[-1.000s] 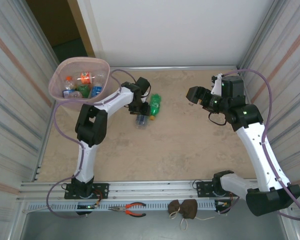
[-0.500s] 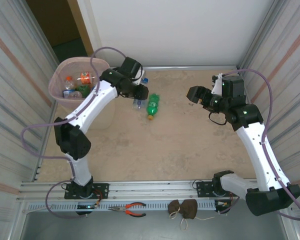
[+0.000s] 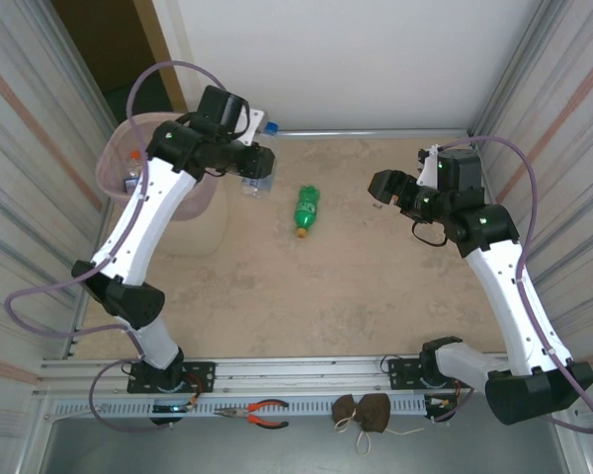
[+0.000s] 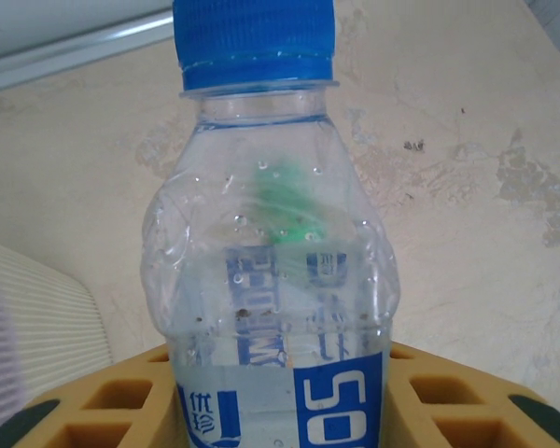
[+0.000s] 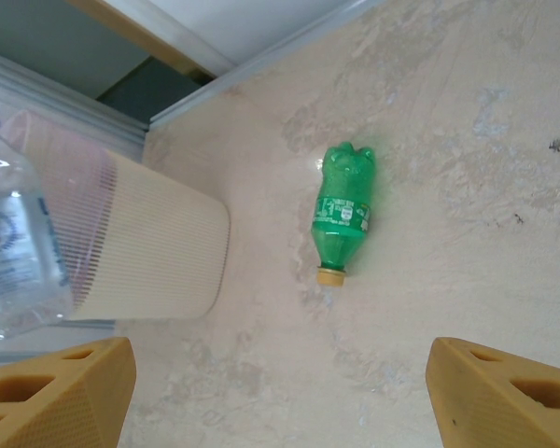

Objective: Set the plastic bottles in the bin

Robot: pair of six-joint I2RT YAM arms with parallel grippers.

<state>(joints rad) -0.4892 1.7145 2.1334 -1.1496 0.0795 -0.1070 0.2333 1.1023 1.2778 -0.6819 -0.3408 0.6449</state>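
Progress partway: left gripper [image 4: 280,401] clamped on a clear, blue-capped plastic bottle [image 4: 280,243] beside the tall pale-pink translucent bin [image 5: 159,243], which holds other bottles [image 3: 133,166]; a green plastic bottle [image 3: 306,205] lies on the table [image 3: 376,296]; right gripper [image 3: 382,186] gapes empty.

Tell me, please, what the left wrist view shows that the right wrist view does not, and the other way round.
Left wrist: the clear bottle's blue cap and label print close up, clamped in the left gripper.
Right wrist: the green bottle lying on the table with its yellow cap, and the right gripper open and empty.
Both: the bin's ribbed wall, the clear bottle and the beige table.
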